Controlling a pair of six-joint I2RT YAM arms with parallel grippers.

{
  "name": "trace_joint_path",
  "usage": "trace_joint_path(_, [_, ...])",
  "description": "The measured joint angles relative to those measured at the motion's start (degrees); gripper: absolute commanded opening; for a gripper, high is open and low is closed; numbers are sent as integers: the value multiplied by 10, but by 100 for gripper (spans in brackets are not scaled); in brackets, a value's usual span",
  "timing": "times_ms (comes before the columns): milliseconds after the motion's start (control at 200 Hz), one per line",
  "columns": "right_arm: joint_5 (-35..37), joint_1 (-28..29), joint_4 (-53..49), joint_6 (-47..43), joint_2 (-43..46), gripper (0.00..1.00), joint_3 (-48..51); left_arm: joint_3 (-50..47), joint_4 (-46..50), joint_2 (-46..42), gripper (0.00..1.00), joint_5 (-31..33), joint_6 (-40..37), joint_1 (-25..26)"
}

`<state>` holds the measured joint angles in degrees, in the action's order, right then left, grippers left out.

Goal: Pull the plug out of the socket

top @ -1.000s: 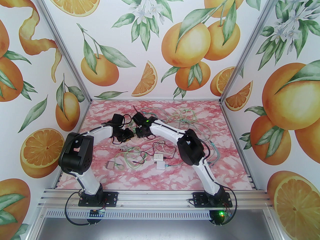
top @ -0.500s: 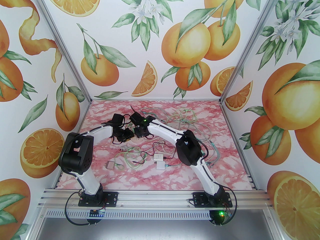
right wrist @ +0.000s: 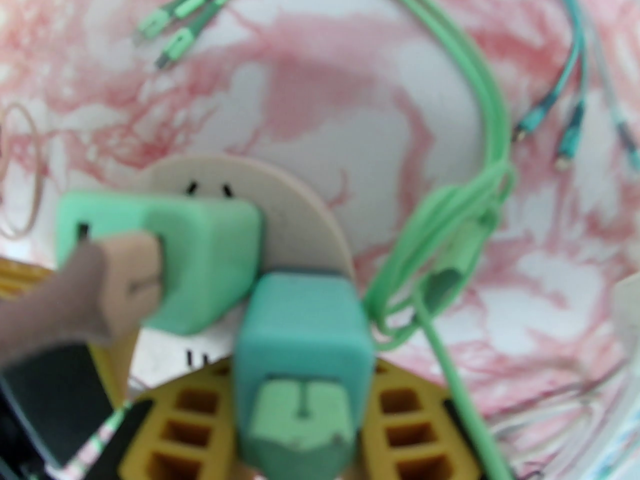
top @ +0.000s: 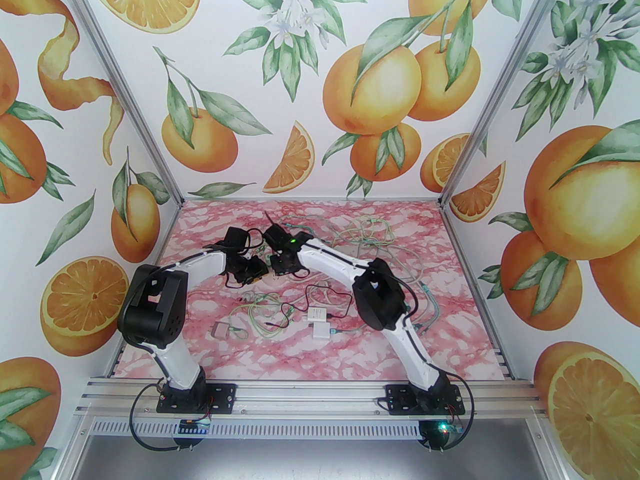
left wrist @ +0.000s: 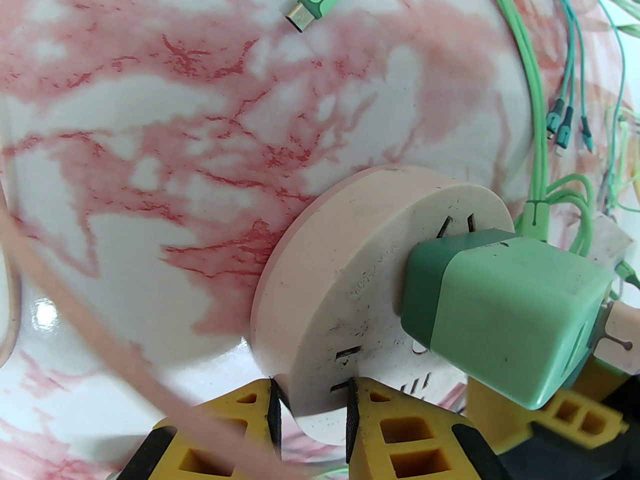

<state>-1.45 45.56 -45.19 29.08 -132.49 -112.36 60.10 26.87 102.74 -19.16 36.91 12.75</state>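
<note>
From above you see the left arm [top: 195, 265] and the right arm [top: 335, 263], both white, both bent at the elbow and reaching inward. Their black wrists meet near the middle of the glossy, pink-marbled desk [top: 450, 338], and what lies between them is too small to make out there. Your left wrist camera gives the detail. The yellow, cell-patterned left fingers [left wrist: 372, 408] are clamped across the rim of the socket [left wrist: 325, 288], a round, flat, matte pink disc with dark slots in its face. A boxy light green plug [left wrist: 510, 308] with a darker green collar is seated in that face. Your right wrist camera is soft and blurred, but it adds a second cube just beside the first. This is the teal plug [right wrist: 300, 338], rounded at the corners, with its far end against the socket's face. The right fingers [right wrist: 400, 418] are closed on its two sides. A pink connector [right wrist: 130, 278] is pushed into the light green plug, and smooth green cables [right wrist: 480, 118] loop over the desk to the right.
</note>
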Motion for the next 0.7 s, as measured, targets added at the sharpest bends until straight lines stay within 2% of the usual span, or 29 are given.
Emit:
trace_joint_path(85, [-20,-7,9,7,3,17,8,0,-1,-1,28,-1,0,0])
trace_joint_path(250, [-19,-5,9,9,3,17,8,-18,-32,-11,45,-11,3,0])
trace_joint_path(380, [-12,4,2,9,2,17,4,-35,-59,-12,52,-31,14,2])
trace_joint_path(475, [-3,8,-9,9,-3,17,-8,-42,-72,-13,51,-35,24,2])
trace_joint_path(626, [14,12,-28,7,-14,17,-29,-45,-76,-14,39,-36,36,0])
trace_joint_path(701, [23,15,-43,3,-21,18,-45,-44,-73,-14,36,-34,38,0])
